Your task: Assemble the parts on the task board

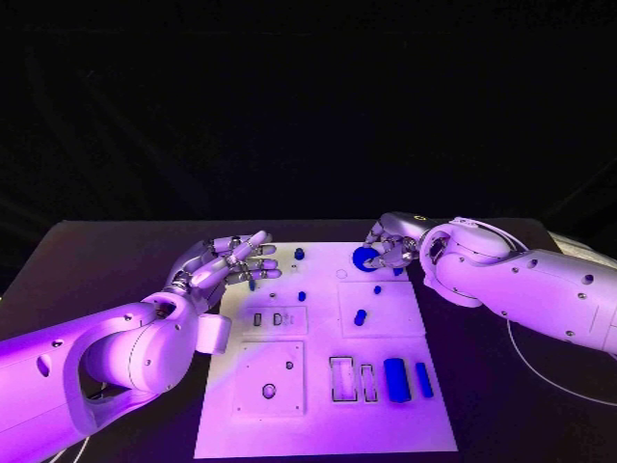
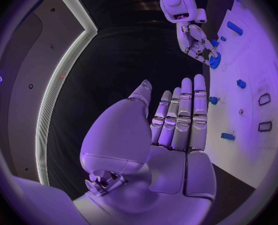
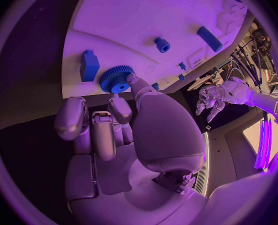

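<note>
One board point(image 1: 326, 424) carries one blue gear point(image 1: 365, 258) at its far edge, pinched by the right hand point(image 1: 392, 246). The left hand point(image 1: 229, 263) hovers empty, fingers spread, over the board's left side, apart from the gear.

We find no text, label, brand, number or sign that we can read in any view. The board point(image 1: 323, 405) carries blue pieces, outlined slots and small marks, too small for us to tell whether any are letters.
</note>
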`<control>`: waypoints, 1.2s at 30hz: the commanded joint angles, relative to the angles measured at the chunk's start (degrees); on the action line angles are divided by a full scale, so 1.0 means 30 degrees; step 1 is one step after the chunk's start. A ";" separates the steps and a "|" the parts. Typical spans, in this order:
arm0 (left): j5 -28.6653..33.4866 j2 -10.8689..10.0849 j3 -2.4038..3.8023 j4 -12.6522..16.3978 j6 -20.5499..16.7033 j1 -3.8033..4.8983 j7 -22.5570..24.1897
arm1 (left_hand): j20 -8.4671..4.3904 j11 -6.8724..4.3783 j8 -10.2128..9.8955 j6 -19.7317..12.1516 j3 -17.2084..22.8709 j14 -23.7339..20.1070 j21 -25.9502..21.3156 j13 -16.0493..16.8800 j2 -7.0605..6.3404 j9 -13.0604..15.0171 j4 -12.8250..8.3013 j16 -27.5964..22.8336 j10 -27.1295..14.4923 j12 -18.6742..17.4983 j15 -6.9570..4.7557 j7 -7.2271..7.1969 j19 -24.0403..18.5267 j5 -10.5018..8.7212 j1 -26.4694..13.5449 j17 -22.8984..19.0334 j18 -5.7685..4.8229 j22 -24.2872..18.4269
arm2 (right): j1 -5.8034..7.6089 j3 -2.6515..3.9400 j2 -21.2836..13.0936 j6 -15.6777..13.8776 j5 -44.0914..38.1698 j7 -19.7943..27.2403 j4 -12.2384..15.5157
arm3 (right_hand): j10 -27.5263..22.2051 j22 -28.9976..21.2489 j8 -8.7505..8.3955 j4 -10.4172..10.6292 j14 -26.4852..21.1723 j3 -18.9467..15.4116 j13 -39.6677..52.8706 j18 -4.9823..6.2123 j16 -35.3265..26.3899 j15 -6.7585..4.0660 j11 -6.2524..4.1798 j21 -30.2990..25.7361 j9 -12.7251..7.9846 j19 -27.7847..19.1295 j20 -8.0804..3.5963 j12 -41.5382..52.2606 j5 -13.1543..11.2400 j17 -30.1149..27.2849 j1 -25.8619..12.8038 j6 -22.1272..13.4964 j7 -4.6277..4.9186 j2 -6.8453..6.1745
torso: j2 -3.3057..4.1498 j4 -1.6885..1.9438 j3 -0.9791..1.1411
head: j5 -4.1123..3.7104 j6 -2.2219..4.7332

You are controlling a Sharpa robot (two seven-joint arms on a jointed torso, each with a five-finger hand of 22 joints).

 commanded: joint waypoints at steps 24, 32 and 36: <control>0.0006 0.0023 0.0011 -0.0069 0.0435 0.0011 0.0104 | 0.0093 0.0069 -0.0085 0.0068 0.0038 0.0070 0.0061 -0.0012 0.0170 -0.0008 -0.0111 -0.0095 -0.0026 -0.0076 0.0097 0.0029 0.0032 0.0077 0.0071 0.0043 0.0193 -0.0010 | -0.0066 -0.0035 0.1065 -0.2971 -0.1406 0.0347 0.1907 | 0.0857 0.0722 0.0766 -0.0728 0.1643 0.2733 0.1259 -0.0262 0.0244 -0.0342 -0.0426 0.0505 0.0357 0.0344 -0.0361 0.1215 -0.1573 0.2905 -0.0250 0.1635 -0.0498 0.0852 | 0.0007 0.0067 -0.0045 | 0.0101 0.0021; 0.0006 0.0049 0.0011 -0.0099 0.0441 0.0013 0.0104 | 0.0093 0.0069 -0.0085 0.0068 0.0038 0.0070 0.0061 -0.0012 0.0170 -0.0008 -0.0111 -0.0095 -0.0026 -0.0076 0.0097 0.0029 0.0032 0.0077 0.0071 0.0043 0.0193 -0.0010 | -0.0055 -0.0061 0.2384 -0.2592 -0.1907 -0.0230 0.1568 | 0.0844 0.0709 0.0717 -0.0633 0.1635 0.2776 0.1245 -0.0261 0.0223 -0.0339 -0.0419 0.0497 0.0345 0.0333 -0.0360 0.1143 -0.1656 0.2870 -0.0576 0.1606 -0.0491 0.0757 | 0.0005 0.0071 -0.0058 | 0.0188 0.0012; 0.0006 0.0072 0.0012 -0.0116 0.0439 0.0013 0.0112 | 0.0093 0.0069 -0.0085 0.0068 0.0038 0.0070 0.0061 -0.0012 0.0170 -0.0008 -0.0111 -0.0095 -0.0026 -0.0076 0.0097 0.0029 0.0032 0.0077 0.0071 0.0043 0.0193 -0.0010 | -0.0092 -0.0134 0.3092 -0.2403 -0.2226 -0.0375 0.1130 | 0.0827 0.0708 0.0700 -0.0607 0.1628 0.2790 0.1219 -0.0261 0.0207 -0.0336 -0.0416 0.0496 0.0340 0.0332 -0.0360 0.1096 -0.1661 0.2841 -0.0647 0.1590 -0.0485 0.0748 | 0.0013 0.0059 -0.0032 | 0.0257 -0.0030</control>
